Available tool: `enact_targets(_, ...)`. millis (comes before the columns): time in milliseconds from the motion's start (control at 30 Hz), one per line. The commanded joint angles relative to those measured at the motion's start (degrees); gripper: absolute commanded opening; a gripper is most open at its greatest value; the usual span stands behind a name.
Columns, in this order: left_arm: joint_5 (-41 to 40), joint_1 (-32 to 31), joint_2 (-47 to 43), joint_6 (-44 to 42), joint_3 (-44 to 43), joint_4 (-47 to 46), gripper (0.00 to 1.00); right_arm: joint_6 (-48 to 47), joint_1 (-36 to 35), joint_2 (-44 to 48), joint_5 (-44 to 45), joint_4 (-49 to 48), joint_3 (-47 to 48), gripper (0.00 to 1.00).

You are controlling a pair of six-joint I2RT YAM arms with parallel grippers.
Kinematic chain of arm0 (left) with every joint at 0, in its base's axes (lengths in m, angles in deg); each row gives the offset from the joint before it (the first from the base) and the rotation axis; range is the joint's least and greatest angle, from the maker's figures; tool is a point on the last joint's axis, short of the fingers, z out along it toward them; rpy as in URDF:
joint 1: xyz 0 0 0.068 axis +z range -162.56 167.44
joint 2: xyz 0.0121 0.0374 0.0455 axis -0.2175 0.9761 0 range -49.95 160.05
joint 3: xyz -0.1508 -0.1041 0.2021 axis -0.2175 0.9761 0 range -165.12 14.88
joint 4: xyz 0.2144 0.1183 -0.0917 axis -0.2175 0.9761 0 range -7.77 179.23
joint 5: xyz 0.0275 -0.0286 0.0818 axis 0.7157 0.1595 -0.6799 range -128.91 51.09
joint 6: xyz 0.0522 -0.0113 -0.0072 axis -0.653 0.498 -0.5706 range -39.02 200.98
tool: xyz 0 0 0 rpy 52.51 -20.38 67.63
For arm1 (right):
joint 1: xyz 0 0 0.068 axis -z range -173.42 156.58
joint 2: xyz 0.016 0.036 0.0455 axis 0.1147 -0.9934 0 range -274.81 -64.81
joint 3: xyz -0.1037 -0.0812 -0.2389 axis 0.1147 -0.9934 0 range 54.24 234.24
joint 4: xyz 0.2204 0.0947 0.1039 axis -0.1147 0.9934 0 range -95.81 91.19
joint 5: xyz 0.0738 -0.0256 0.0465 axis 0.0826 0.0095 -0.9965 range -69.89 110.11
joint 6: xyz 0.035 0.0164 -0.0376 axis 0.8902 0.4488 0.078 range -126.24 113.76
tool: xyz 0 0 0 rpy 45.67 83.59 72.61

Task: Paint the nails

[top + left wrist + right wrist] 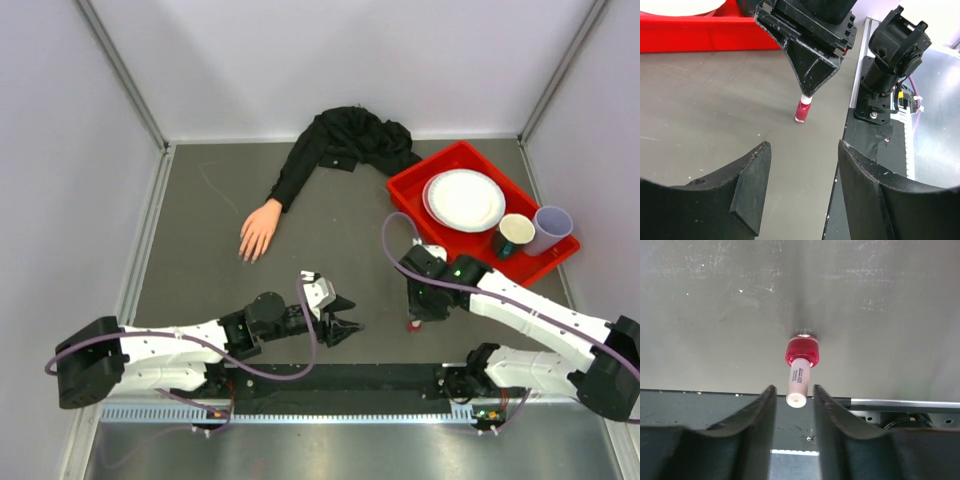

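Observation:
The peach mannequin hand [258, 230] lies palm down at the middle left of the grey table, its black sleeve [345, 138] running to the back. Its nails [247, 256] are too small to make out. A small red polish bottle [413, 323] with a white cap stands upright near the front edge. It also shows in the right wrist view [801, 352] and the left wrist view [803, 110]. My right gripper [793, 387] hangs over it, jaws slightly apart on either side of the cap [797, 385], with gaps showing. My left gripper [804, 146] is open and empty, left of the bottle.
A red tray [405, 186] at the back right holds white plates [463, 198], a cup [516, 232] and a lilac cup [551, 228]. A black strip [350, 378] and the arm bases run along the near edge. Grey walls enclose the table.

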State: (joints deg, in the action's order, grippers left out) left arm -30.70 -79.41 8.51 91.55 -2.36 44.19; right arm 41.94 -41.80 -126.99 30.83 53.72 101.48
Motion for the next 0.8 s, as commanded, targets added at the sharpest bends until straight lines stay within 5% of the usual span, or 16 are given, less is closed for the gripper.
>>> enact_targets(0,-0.2,-0.1,-1.1,-0.7,-0.9,0.9,0.60,-0.5,-0.5,-0.7,0.9,-1.6,-0.1,0.33)
enact_targets(133,-1.4,-0.1,-1.8,-0.6,-1.4,2.3,0.63,-0.7,-0.5,-1.1,0.7,-1.8,-0.2,0.29)
enact_targets(300,-3.5,0.3,-3.3,-0.1,-3.1,4.7,0.65,-1.5,-0.5,-1.6,0.4,-2.0,1.0,0.00)
enact_targets(567,-7.7,2.2,-6.3,2.0,-4.7,9.0,0.61,-5.0,-1.7,-6.8,3.3,-3.2,11.1,0.00)
enact_targets(767,-19.4,2.8,-12.2,5.2,-7.9,18.1,0.58,-4.7,-4.2,-19.3,6.3,-5.2,21.5,0.00)
